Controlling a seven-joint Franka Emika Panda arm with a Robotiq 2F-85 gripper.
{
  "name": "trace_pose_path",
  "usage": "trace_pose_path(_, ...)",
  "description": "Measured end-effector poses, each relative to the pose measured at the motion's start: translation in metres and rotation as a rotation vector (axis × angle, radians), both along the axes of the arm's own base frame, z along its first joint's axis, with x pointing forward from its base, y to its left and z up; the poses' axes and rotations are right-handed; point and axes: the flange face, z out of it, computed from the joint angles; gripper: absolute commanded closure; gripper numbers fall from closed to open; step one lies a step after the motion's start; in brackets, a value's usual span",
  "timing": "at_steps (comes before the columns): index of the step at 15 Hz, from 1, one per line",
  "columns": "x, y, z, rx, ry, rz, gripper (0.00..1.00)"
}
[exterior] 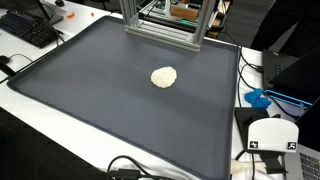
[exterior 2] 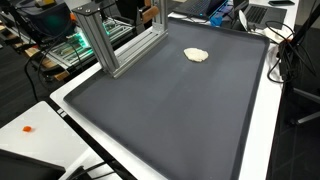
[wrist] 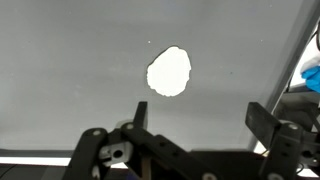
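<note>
A pale cream, roundish flat lump (exterior: 164,77) lies alone on a large dark grey mat (exterior: 90,100), and shows in both exterior views (exterior 2: 196,55). In the wrist view the lump (wrist: 169,72) lies ahead of my gripper (wrist: 198,118) and a little left of its centre line. The two dark fingers are spread wide with only bare mat (wrist: 80,60) between them. The gripper is open, empty and well above the mat, touching nothing. The arm does not show in either exterior view.
An aluminium frame (exterior: 160,25) stands at the mat's far edge, also seen in an exterior view (exterior 2: 110,40). A keyboard (exterior: 30,28) lies off one corner. A blue object (exterior: 258,98) and a white tagged device (exterior: 272,135) sit beside the mat. Cables (exterior: 130,170) run along the front edge.
</note>
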Motion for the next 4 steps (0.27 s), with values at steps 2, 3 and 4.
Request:
trace_pose_path(2, 0.0022, -0.0001, -0.0036, -0.003, 0.000, 0.002, 0.00)
trace_pose_path(3, 0.0024, -0.0001, -0.0035, -0.003, -0.001, 0.003, 0.00)
trace_pose_path(4, 0.0026, 0.0000, -0.0030, -0.003, -0.002, 0.003, 0.00)
